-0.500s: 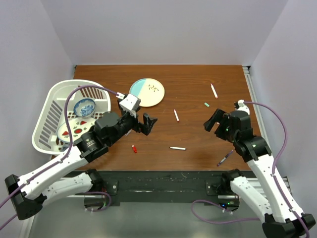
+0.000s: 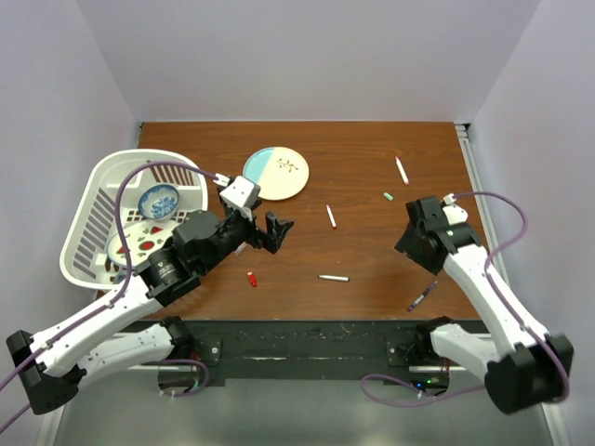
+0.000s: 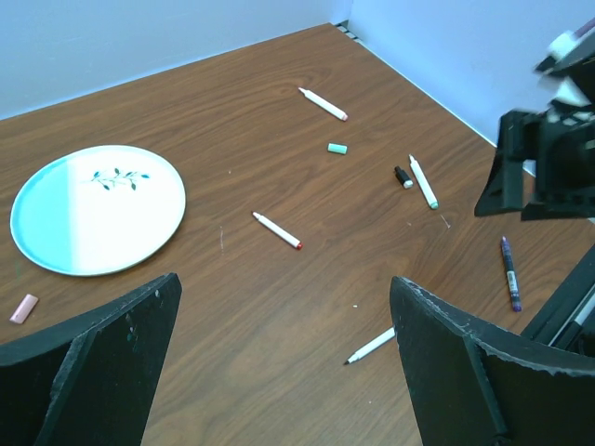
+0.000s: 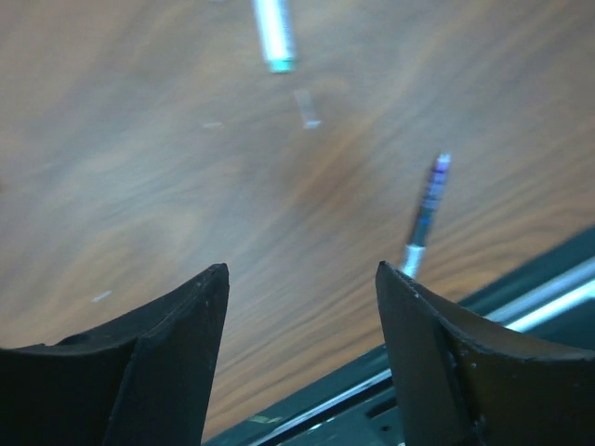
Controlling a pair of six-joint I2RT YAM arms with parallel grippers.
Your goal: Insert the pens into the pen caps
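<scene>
Three white pens lie on the table in the top view: one at the back right (image 2: 402, 170), one in the middle (image 2: 331, 216), one nearer the front (image 2: 333, 278). A dark purple pen (image 2: 423, 295) lies at the front right and shows blurred in the right wrist view (image 4: 423, 216). A green cap (image 2: 388, 196) and a red cap (image 2: 252, 279) lie loose. The left wrist view adds a black cap (image 3: 403, 177), a green-tipped pen (image 3: 423, 181) and a pink cap (image 3: 24, 308). My left gripper (image 2: 276, 232) (image 3: 284, 283) is open and empty. My right gripper (image 2: 416, 249) (image 4: 302, 269) is open and empty, above the table just left of the purple pen.
A white and teal plate (image 2: 276, 173) lies at the back centre. A white basket (image 2: 93, 200) with bowls stands at the left. The table's front edge and a metal rail (image 4: 521, 307) run close under the right gripper. Walls enclose the table.
The right arm has swung its wrist round and its gripper now points down at the front right of the table near the purple pen. The left gripper has stayed in place.
</scene>
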